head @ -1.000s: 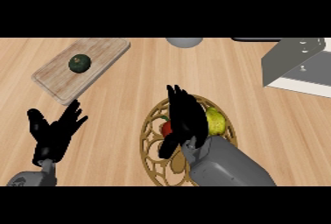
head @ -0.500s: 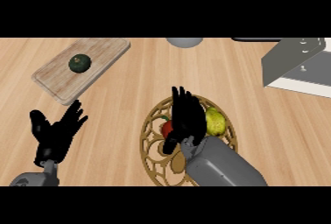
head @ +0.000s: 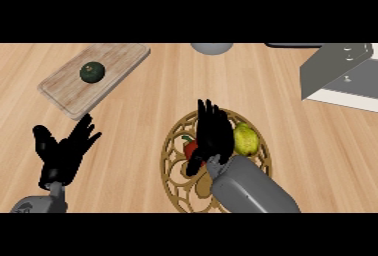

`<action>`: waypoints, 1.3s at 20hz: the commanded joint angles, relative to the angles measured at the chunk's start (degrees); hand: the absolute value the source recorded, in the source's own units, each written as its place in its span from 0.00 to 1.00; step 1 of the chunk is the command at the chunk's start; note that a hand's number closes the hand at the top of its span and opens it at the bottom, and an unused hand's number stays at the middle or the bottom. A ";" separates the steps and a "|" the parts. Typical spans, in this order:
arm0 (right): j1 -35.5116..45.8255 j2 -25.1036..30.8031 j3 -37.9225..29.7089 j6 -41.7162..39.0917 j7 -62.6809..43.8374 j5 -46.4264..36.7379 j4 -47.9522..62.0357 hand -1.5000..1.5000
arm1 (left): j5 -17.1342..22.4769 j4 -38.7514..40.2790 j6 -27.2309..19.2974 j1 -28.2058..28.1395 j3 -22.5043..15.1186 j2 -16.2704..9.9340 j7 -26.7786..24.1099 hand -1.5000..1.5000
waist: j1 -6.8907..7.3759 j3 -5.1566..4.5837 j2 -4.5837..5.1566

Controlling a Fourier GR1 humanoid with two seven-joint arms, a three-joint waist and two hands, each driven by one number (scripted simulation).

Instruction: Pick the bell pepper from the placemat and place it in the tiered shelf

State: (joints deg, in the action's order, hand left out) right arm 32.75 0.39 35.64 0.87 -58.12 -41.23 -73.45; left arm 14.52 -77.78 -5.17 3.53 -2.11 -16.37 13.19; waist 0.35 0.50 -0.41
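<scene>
Right robot hand [head: 212, 131], fingers spread, over the red bell pepper [head: 191, 148] on the round openwork placemat [head: 174, 165]; ungrasped. Grey tiered shelf [head: 344, 75] awaits at the worktop's far right corner.

Counter [head: 148, 125]: light wood, fine straight grain, matt.
Board [head: 92, 77]: paler wood, visible grain, smooth rounded edge.
Dark green fruit [head: 91, 72] on board: dull skin, faintly mottled.
Round openwork placemat [head: 177, 165]: tan, woven-looking scrollwork (material uncertain), matt.
Red bell pepper [head: 192, 148]: smooth skin, slight gloss, green stem.
Yellow-green fruit [head: 246, 139]: bumpy, soft sheen.
Tiered shelf [head: 343, 75]: grey sheet, metal-like, flat satin finish.
Grey rounded object [head: 212, 48] at far edge: smooth, matt.
Right hand [head: 214, 132], left hand [head: 66, 152]: black, matt, plastic-like.
Forearms: grey, smooth, low sheen.
</scene>
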 commanded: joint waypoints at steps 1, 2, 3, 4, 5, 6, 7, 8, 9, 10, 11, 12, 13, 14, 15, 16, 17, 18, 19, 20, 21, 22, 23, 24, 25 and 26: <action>2.04 -0.37 2.41 5.93 -0.50 0.98 5.38 0.00 | 0.72 -1.26 0.58 0.09 0.88 -1.11 6.06 0.50 | 0.46 -0.49 0.48; 1.04 -0.37 1.14 5.54 1.64 -0.58 5.89 0.00 | -0.90 4.55 -0.01 1.90 0.62 1.68 0.97 0.50 | 0.00 -0.51 0.52; 1.58 -0.38 -2.54 3.56 5.88 0.12 9.08 0.00 | -1.38 -2.00 0.47 -4.58 -1.80 1.97 0.94 0.50 | 0.38 -0.49 0.49; 3.92 -0.39 -0.96 1.55 1.79 3.82 5.75 0.00 | -0.62 3.06 2.51 -1.65 0.24 1.13 -0.76 0.50 | 0.20 -0.51 0.50; -0.33 -0.39 1.03 -1.35 3.96 2.79 5.57 1.00 | -1.45 0.85 1.22 -5.12 -0.26 1.23 -1.78 0.50 | 0.22 -0.51 0.44; -0.36 -0.06 2.41 -6.77 7.85 5.59 8.35 1.00 | -0.14 0.14 1.54 -1.33 -0.01 0.38 1.94 0.50 | 0.52 -0.49 0.68; 3.83 -0.39 6.62 -10.66 4.88 4.58 8.82 1.00 | -1.38 0.58 0.12 -0.61 -1.41 1.95 1.87 0.50 | 1.28 -0.54 0.75; 0.19 0.34 5.09 -8.64 9.45 4.18 7.37 1.00 | -2.16 -0.33 -1.21 -0.19 -1.57 2.61 2.44 0.50 | 0.00 -0.49 0.49; -0.50 -0.37 4.31 -6.09 8.06 4.42 5.90 1.00 | -1.44 -3.40 -0.08 -2.99 -0.73 0.97 4.35 0.50 | 0.18 -0.48 0.38; -1.42 -0.37 2.78 -3.70 11.62 3.81 8.23 1.00 | -0.93 -2.99 1.33 -4.23 -0.37 0.38 3.80 0.50 | 0.22 -0.48 0.45; 1.93 -0.36 6.46 -1.10 7.87 8.02 7.64 1.00 | -2.68 -1.12 -0.24 -2.00 -1.49 1.96 3.60 0.50 | 0.61 -0.49 0.54; 1.36 -0.35 3.71 -1.68 10.70 6.90 8.77 1.00 | -1.28 -2.28 1.47 -2.95 0.53 0.54 2.90 0.50 | 0.35 -0.49 0.48; -0.56 -0.35 3.95 -2.14 11.26 5.57 5.46 1.00 | -1.28 0.49 1.79 -1.96 0.58 1.38 2.00 0.50 | -0.05 -0.51 0.45; 1.30 -0.34 6.98 2.47 13.27 6.85 11.47 1.00 | -1.53 1.42 1.37 1.06 0.79 1.01 3.77 0.50 | 0.48 -0.50 0.64; 1.69 -0.33 8.04 1.45 9.40 7.84 6.52 1.00 | -2.35 -0.92 0.18 -1.05 -0.02 1.99 4.22 0.50 | 0.38 -0.50 0.48; 2.03 -0.33 8.10 2.97 10.45 7.56 5.81 1.00 | -0.85 1.93 2.60 1.02 2.43 -0.17 3.88 0.50 | 0.24 -0.51 0.51; 0.13 -0.34 10.54 3.55 8.53 7.33 0.82 1.00 | -2.00 0.05 2.01 -3.18 0.29 2.29 0.56 0.50 | 0.23 -0.51 0.39; -1.17 -0.35 14.07 5.94 8.38 5.81 1.40 1.00 | -1.78 1.58 1.50 1.52 1.44 0.94 4.80 0.50 | 0.06 -0.50 0.44; 2.13 -0.35 9.74 2.25 8.03 2.99 -0.76 1.00 | -1.52 -0.50 1.83 -1.53 2.04 0.99 2.95 0.50 | -0.09 -0.51 0.33; -2.14 5.26 6.76 -0.66 11.19 4.34 -7.34 1.00 | -1.42 -0.61 2.24 -0.88 1.96 0.64 4.49 0.50 | -0.65 -0.50 0.26; -6.94 12.56 5.93 1.55 16.67 6.19 -10.23 1.00 | -1.43 -0.85 0.97 -2.43 1.87 1.91 2.88 0.50 | -1.28 -0.48 0.17; -9.46 16.61 4.12 2.83 19.89 7.84 -13.43 1.00 | -0.01 -1.49 2.58 -3.04 3.62 -0.78 4.38 0.50 | -1.88 -0.43 0.02; -10.38 20.66 0.45 3.73 22.97 9.75 -14.52 1.00 | -0.68 -0.53 1.38 -3.75 3.29 0.64 2.87 0.50 | -2.66 -0.41 0.05; -12.42 24.68 -2.37 3.83 27.33 12.37 -14.40 1.00 | -1.16 -1.12 -0.12 -3.11 2.50 1.92 3.86 0.50 | -3.57 -0.32 0.16; -14.95 27.48 -4.39 4.44 29.90 14.08 -15.86 1.00 | -0.97 0.36 0.76 -4.10 3.89 0.98 1.31 0.50 | -4.70 -0.34 0.20; -15.06 29.74 -8.81 4.52 31.92 17.07 -18.44 1.00 | -0.53 -1.99 1.24 -4.95 4.10 -0.11 2.69 0.50 | -4.17 -0.27 -0.09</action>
State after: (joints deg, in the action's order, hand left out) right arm 23.61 19.28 35.16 4.33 -34.77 -30.30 -86.41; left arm 13.72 -80.36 -3.97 0.55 1.35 -16.10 15.53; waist -2.17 0.35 -1.03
